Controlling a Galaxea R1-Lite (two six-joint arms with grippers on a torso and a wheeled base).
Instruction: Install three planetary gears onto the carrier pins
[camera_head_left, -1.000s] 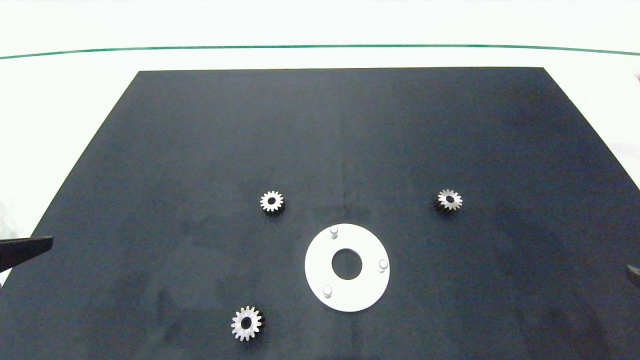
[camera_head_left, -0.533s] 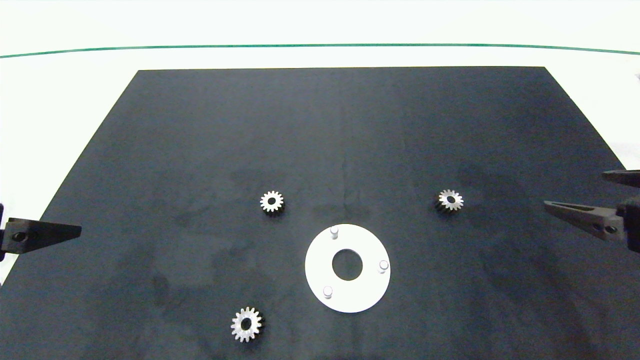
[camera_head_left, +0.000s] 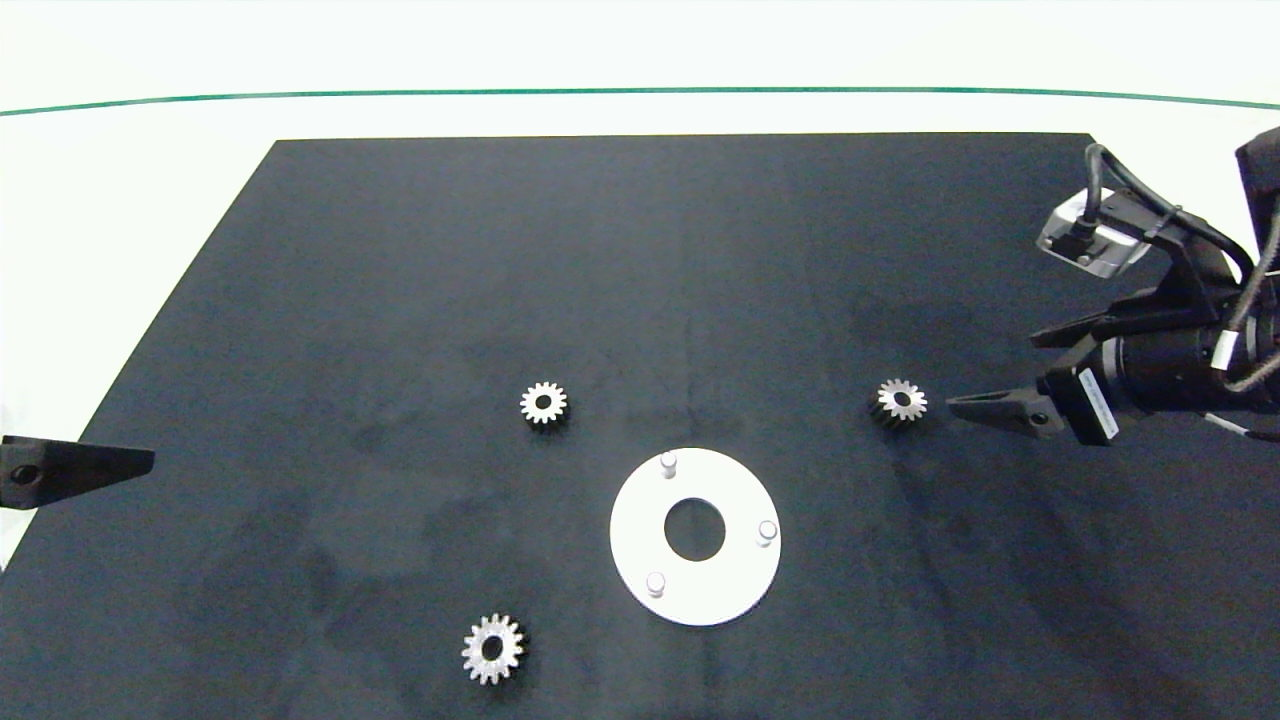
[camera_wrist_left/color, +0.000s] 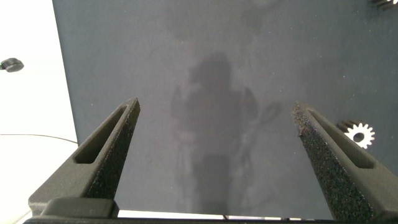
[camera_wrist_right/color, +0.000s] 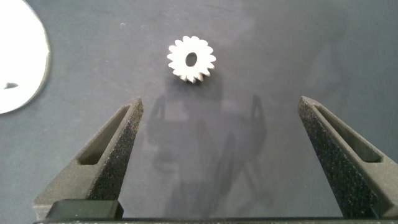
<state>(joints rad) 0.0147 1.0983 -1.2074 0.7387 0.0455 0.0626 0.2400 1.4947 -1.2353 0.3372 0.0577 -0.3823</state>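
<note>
Three planetary gears lie flat on the black mat: one (camera_head_left: 543, 403) left of centre, one (camera_head_left: 901, 401) to the right, one (camera_head_left: 492, 649) near the front. None of them touches the white disc (camera_head_left: 722, 592), whose three carrier pins (camera_head_left: 668, 463) (camera_head_left: 767, 531) (camera_head_left: 655, 582) stand bare. My right gripper (camera_head_left: 992, 372) is open just right of the right-hand gear (camera_wrist_right/color: 191, 60); the gear lies ahead of its fingers, not between them. My left gripper (camera_wrist_left/color: 216, 112) is open and holds nothing at the mat's left edge, where the head view shows one finger (camera_head_left: 90, 467).
The black mat (camera_head_left: 400, 250) covers most of the white table (camera_head_left: 120, 180), which has a green line near its far edge. The left wrist view shows a gear (camera_wrist_left/color: 359, 134) off to one side. The disc's rim (camera_wrist_right/color: 22, 62) shows in the right wrist view.
My right arm has come in from the right edge and now hangs close to the right-hand gear. The left gripper has barely moved. Gears and disc are unmoved.
</note>
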